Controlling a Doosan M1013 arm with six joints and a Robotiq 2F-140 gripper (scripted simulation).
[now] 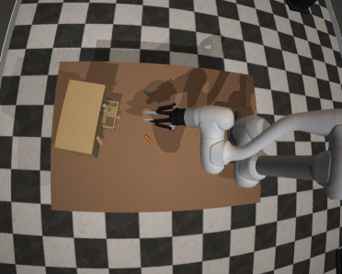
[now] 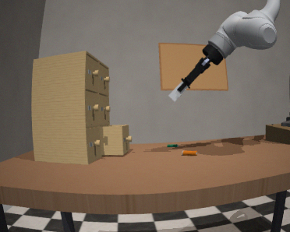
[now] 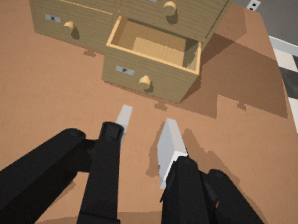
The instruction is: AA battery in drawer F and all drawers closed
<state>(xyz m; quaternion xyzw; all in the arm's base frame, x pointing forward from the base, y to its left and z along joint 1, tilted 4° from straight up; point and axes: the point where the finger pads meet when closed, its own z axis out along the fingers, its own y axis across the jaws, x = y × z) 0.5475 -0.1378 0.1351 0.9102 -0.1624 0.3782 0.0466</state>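
Battery: I judge the orange AA battery (image 1: 148,138) is the one lying flat on the table (image 1: 127,193), long axis diagonal in the top view, near and below-left of my gripper (image 1: 148,116).
Fingers: narrow, holding nothing, raised high.
Drawer: one bottom drawer (image 3: 154,52) of the chest (image 1: 81,115) stands open.
Room: checkered floor, grey wall.
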